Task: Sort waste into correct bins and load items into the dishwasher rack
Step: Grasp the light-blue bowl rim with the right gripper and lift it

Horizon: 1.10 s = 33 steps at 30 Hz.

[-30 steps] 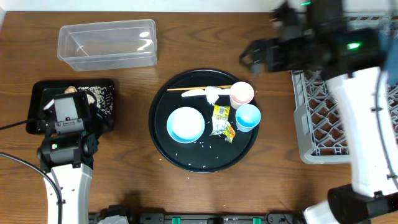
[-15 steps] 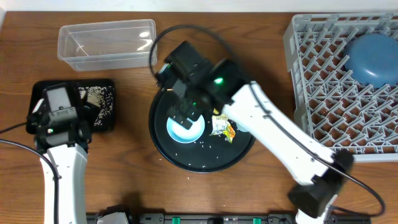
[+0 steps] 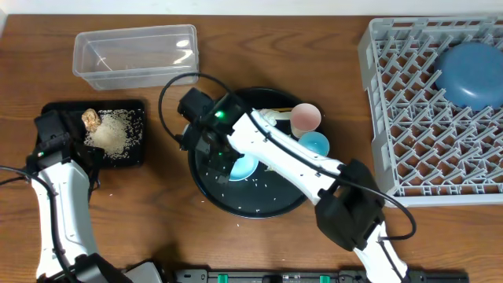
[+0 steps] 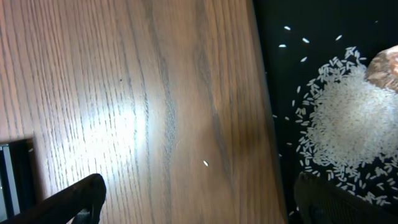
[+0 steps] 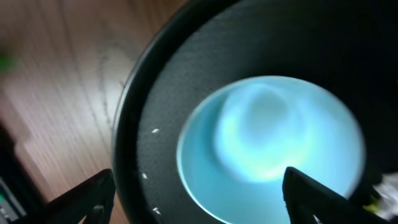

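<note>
**Right claw over bowl, not yet clenched**

Right claw (image 5: 199,196): released, fingers (image 5: 87,199) wide apart, nothing grasped. Hangs over bowl (image 5: 267,149) on round tray (image 3: 259,206). One finger well off the rim, over table just outside the tray's edge, the other overlapping the rim in the wrist view. Contact: cannot tell, view blurred.

Left claw (image 4: 205,208): released, empty. Over table (image 4: 124,93), just beside black bin (image 3: 55,114).

Waste: rice heap (image 3: 116,134) and brown lump (image 3: 91,118) in black bin. Loose grains (image 3: 263,187) scattered on round tray. Wrapper and tissue: under right arm, not made out. Clear tub (image 3: 82,59): nothing seen inside.

Items: dark bowl (image 3: 474,75) in rack (image 3: 377,118), upper-right corner in the overhead view. Pink cup (image 3: 306,118) and blue cup (image 3: 314,144) on round tray, close beside right arm.

Step, as judged: grasp of bowl for transfer to rack.

Risks, as judged:
- Slip or flip of bowl, if pinched on the smooth curved wall rather than squarely across the rim.
- Bowl shoved sideways across tray ahead of a firm grip, from off-centre fingers; cups near enough for a knock.
- Cups toppled by forearm on lift-out, given closeness of arm.
- Grains carried into rack or flicked onto table, if lifted ahead of tray clearing.
- Wrapper snagged under a finger, if hidden close to bowl.
</note>
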Motion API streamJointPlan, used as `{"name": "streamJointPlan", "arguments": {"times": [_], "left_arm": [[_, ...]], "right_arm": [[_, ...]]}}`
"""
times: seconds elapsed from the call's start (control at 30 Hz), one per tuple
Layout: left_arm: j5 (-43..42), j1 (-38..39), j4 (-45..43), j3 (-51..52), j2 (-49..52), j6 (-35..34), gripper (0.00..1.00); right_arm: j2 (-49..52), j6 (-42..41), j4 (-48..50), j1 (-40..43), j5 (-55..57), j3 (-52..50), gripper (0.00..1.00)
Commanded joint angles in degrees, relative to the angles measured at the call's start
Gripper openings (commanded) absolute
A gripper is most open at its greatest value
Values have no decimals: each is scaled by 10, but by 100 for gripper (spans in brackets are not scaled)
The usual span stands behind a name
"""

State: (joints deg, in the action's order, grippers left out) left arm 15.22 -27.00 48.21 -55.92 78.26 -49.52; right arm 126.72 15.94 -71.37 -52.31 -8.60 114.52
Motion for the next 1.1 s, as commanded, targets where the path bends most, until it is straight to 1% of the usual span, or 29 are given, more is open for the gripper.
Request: {"name": "streamJointPlan", "arguments": {"times": [0.0,0.1,0.23,0.37,0.6,0.7,1.07], "left_arm": [[9,-3,2,-6,3,-5,98],[9,-3,3,-6,3,-5,98],[9,-3,3,-6,3,-5,98],[9,-3,3,-6,3,-5,98],[9,-3,3,-6,3,-5,98],[9,-3,3,-6,3,-5,98],[9,-3,3,-6,3,-5,98]], "right_arm": [[8,8,-3,-8,-31,0,80],[19,8,-1,-9,-49,0,72],[42,8,-1,-10,-49,0,69],[61,8,5,-10,-49,0,59],[72,4,9,-10,-49,0,52],[73,3,14,-9,-49,0,46],[75,-3,17,-10,-50,-5,46]]}}
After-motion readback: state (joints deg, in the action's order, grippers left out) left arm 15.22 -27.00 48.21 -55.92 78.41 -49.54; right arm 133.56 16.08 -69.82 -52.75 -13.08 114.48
